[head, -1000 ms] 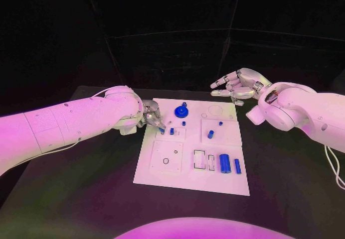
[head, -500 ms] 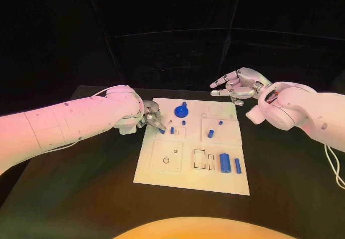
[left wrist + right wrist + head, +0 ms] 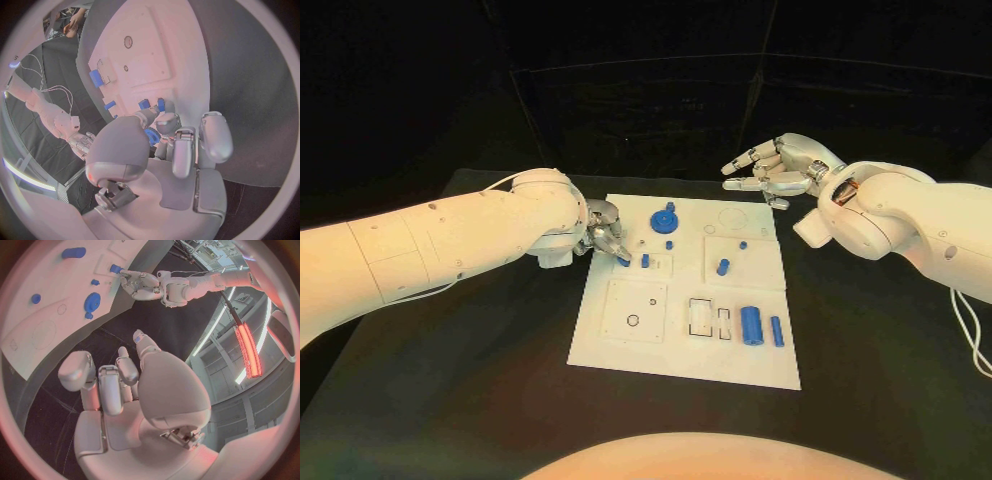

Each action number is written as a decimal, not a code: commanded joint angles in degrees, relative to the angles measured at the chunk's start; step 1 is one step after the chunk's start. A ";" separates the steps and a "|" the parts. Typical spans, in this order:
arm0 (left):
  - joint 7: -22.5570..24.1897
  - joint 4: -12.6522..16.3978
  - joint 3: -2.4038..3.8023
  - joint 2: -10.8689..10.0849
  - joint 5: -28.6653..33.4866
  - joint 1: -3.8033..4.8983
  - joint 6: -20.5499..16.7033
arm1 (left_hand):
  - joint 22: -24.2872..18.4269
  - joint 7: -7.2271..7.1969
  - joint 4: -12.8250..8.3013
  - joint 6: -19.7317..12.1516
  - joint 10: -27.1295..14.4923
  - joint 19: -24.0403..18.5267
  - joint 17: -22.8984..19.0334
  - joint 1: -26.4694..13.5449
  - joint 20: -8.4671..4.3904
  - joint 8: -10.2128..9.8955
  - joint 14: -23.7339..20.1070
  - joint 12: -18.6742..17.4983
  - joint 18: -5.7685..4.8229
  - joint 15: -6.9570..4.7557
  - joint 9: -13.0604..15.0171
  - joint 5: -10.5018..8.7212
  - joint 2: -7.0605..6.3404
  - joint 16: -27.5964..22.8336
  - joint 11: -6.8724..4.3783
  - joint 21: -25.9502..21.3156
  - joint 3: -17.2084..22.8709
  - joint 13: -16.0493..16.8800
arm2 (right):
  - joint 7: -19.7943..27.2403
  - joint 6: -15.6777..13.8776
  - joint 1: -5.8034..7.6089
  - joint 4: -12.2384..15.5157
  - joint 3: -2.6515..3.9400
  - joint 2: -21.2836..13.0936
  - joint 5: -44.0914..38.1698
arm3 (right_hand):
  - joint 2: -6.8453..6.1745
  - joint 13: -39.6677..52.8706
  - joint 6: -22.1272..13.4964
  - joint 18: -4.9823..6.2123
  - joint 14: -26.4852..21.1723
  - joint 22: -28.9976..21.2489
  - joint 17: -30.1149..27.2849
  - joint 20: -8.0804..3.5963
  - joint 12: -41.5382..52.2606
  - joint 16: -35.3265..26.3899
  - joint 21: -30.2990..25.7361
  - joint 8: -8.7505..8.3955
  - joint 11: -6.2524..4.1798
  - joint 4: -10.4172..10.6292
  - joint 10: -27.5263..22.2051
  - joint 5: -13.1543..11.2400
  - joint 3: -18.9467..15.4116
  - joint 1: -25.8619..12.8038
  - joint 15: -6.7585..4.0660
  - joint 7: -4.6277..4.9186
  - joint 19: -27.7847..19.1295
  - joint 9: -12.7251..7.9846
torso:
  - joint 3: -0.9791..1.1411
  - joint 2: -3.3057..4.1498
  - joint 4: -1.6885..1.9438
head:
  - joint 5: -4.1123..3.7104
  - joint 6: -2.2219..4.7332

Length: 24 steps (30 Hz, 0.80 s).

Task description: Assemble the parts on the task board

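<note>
**Both hands held their places over the task board**

Nothing on the board had shifted since the earlier frames, and both arms stayed where they were. The left hand [image 3: 603, 238] remained at the left edge of the white task board [image 3: 646, 355], its fingertips lowered beside two small blue pegs [image 3: 643, 262] standing near that edge. From the left wrist view, the fingers [image 3: 187, 145] were curled close together just above those pegs [image 3: 153, 104]; whether they pinched a part could not be told.

The right hand [image 3: 776, 168] hovered above the black counter [image 3: 473, 400] beyond the board's far right corner, well apart from the parts. Its fingers were loosely curved and spread, holding nothing, as the right wrist view [image 3: 119, 375] also showed.

On the board, a blue round knob [image 3: 664, 220] sat near the far edge, with a small blue piece [image 3: 669, 246] just in front of it. A short blue cylinder [image 3: 723, 268] lay on the right-hand panel. Nearer the robot, a larger blue cylinder [image 3: 751, 326] and a thin blue pin [image 3: 777, 331] lay side by side, just right of rectangular slots [image 3: 710, 320].
</note>
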 commanded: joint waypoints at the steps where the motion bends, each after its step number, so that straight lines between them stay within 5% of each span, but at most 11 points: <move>1: -0.92 -0.08 -0.18 0.22 -0.50 -0.19 1.79 | 0.07 -0.28 -7.88 0.29 0.40 0.17 15.09 -0.04 0.22 0.39 6.16 -0.03 0.41 0.31 0.08 0.38 -0.39 0.18 0.09 -0.11 8.38 0.08 | 0.29 0.43 0.12 0.02 0.04 0.08 -0.02 | 0.33 -0.07 -0.32 0.10 3.53 -0.06 2.55 -0.13 -0.28 -0.13 -0.37 0.22 -0.02 -0.17 -0.33 0.11 -0.28 -0.01 -0.10 -0.11 -0.33 -0.09 | 0.02 0.00 0.01 | -0.01 -0.07; 8: -0.65 -0.42 -0.18 0.78 -0.50 -0.17 1.71 | 0.70 -0.91 -6.52 1.35 1.17 0.48 15.09 -2.81 0.14 1.57 6.16 0.68 0.30 0.12 0.53 0.26 -1.34 0.18 -0.28 0.28 7.68 0.71 | 0.26 0.43 0.12 0.06 0.04 0.08 -0.02 | 0.33 -0.07 -0.32 0.10 3.53 -0.06 2.55 -0.13 -0.28 -0.13 -0.37 0.22 -0.02 -0.17 -0.33 0.11 -0.28 -0.01 -0.10 -0.11 -0.33 -0.09 | 0.05 0.03 -0.03 | -0.06 -0.15; 24: -0.69 -1.15 -0.18 1.66 -0.49 -0.12 1.59 | 1.88 -1.91 -1.83 3.11 1.69 1.09 15.09 -8.62 -0.65 2.59 6.16 1.32 0.07 -0.66 0.91 0.17 -2.38 0.18 -1.11 0.93 -2.42 0.89 | 0.24 0.42 0.12 0.19 0.04 0.08 -0.02 | 0.33 -0.07 -0.32 0.10 3.53 -0.06 2.55 -0.13 -0.28 -0.13 -0.37 0.22 -0.02 -0.17 -0.33 0.11 -0.28 -0.01 -0.10 -0.11 -0.33 -0.09 | 0.04 -0.05 -0.06 | -0.13 -0.23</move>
